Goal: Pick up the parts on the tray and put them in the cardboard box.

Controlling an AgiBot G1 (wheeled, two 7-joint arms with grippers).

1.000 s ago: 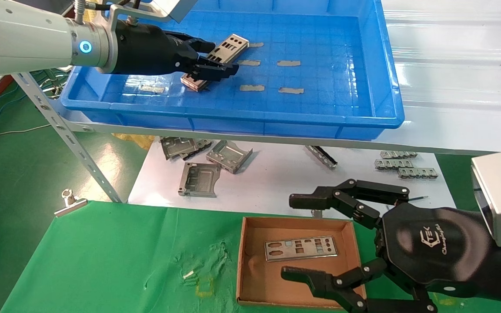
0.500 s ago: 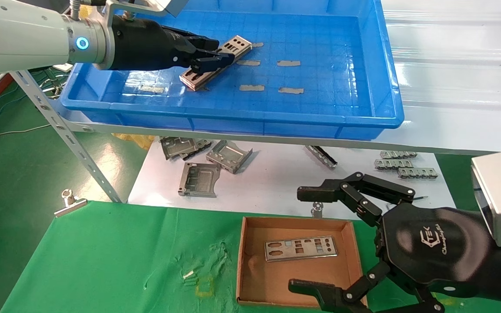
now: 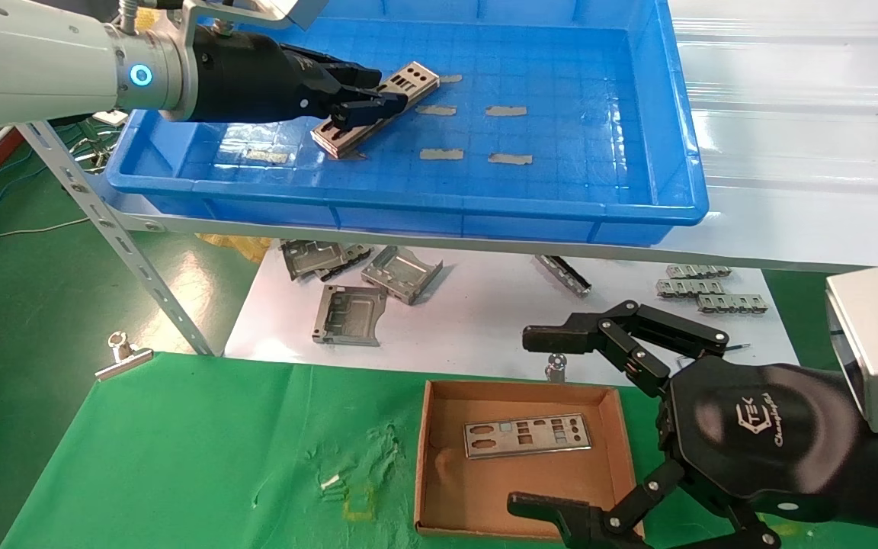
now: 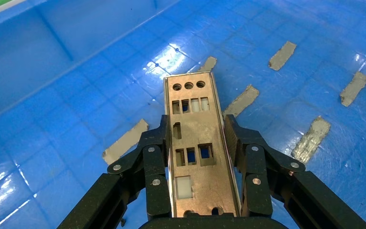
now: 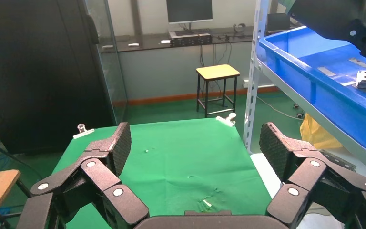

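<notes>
Left gripper [image 4: 198,143] clamped across long edges of punched I/O shield plate [image 4: 194,143], still lying in blue tray [image 3: 637,114]. Second plate [image 3: 527,435] lying flat in cardboard box [image 3: 439,427] on green-covered desk [image 3: 180,457]. Right gripper [image 3: 553,419] spread wide, empty, beside box. Thin sheet judged light, stiff, slick, sharp-edged; edge grip near mid-length advisable. "TEK" logo legible on right gripper housing; script below unreadable.

Workshop or lab — slotted steel shelving [image 3: 115,236], green floor [image 3: 20,297], loose metal brackets [image 3: 401,273] — stool [image 5: 218,73], monitor [image 5: 188,10]
</notes>
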